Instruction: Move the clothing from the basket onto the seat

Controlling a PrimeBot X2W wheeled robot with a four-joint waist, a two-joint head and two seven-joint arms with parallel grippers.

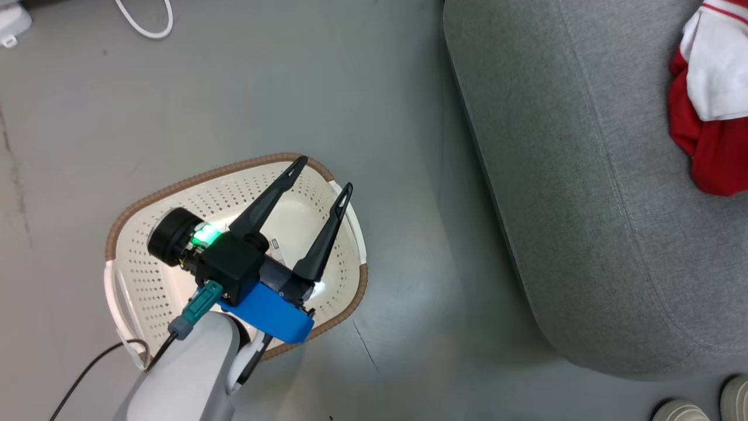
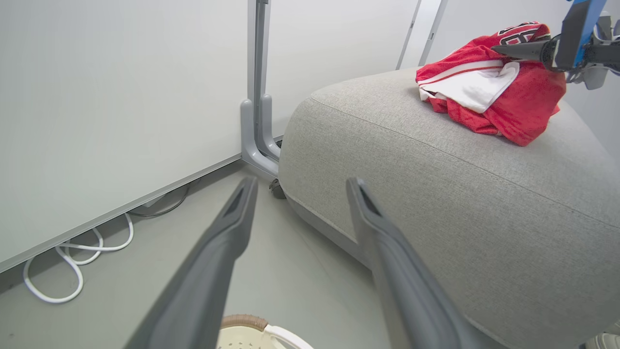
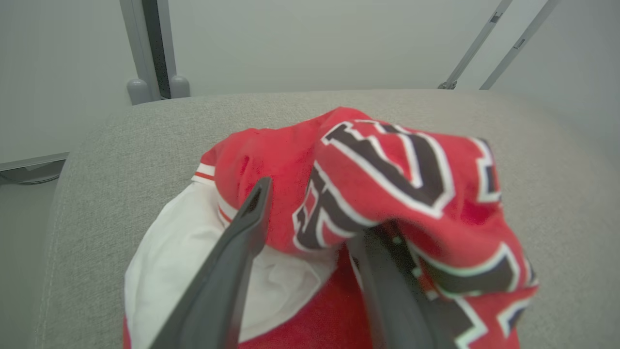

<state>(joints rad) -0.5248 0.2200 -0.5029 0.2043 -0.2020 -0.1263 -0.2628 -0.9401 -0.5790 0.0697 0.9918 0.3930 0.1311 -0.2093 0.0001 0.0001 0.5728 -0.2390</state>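
Clothing [image 3: 387, 160] is on the seat [image 1: 584, 175], bunched in one pile, well in from the rounded edge. Basket [image 1: 146, 286] looks empty, though my left arm hides part of its bottom. Right hand [image 3: 315, 213] is spread wide over the pile. The lettered fold is draped across one finger, with the white panel beside the other. I judge this is the let-go. To do it well, leave the fingers wide and lift straight up and back. That way the fold slides off instead of dragging the pile toward the edge. Left hand [image 1: 326, 172] is wide, holds nothing and hovers over the basket. Leave it parked.
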